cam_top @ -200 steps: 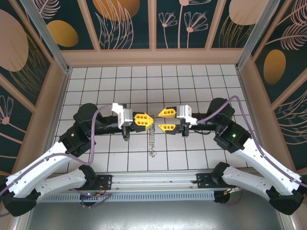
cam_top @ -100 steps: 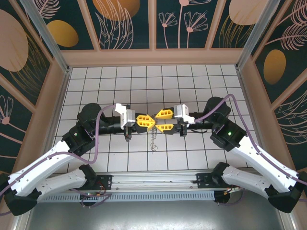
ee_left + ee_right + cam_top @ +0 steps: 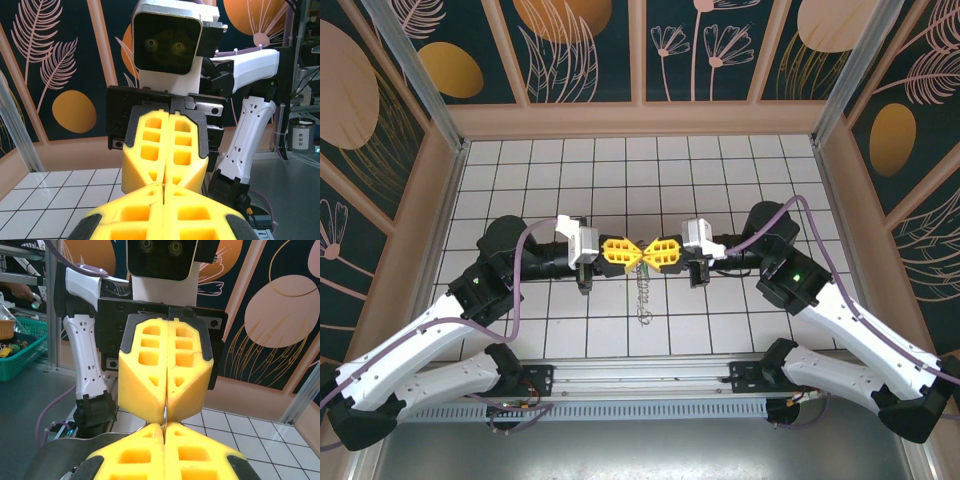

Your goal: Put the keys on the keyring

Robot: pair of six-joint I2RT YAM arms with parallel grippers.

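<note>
My left gripper (image 3: 632, 252) and right gripper (image 3: 651, 252) meet tip to tip above the middle of the tiled floor, both with yellow fingers pressed shut. The keyring (image 3: 641, 295) hangs from that meeting point as a thin grey chain reaching down about one tile. In the right wrist view a thin metal wire of the keyring (image 3: 165, 416) runs between my right gripper (image 3: 164, 428) and the facing left gripper (image 3: 165, 409), caught in both seams. The left wrist view has my left gripper (image 3: 164, 192) against the right gripper (image 3: 164, 176). The keys are too small to make out.
The white tiled floor (image 3: 570, 170) is walled by wooden panels (image 3: 640, 120) at the back and both sides. A metal rail (image 3: 640, 375) carrying the arm bases runs along the near edge. A green basket (image 3: 20, 347) stands outside the cell.
The right gripper moved left to the left gripper's tip and closed from open to shut on the keyring. The left gripper stayed shut, and the chain stayed at about the same height.
</note>
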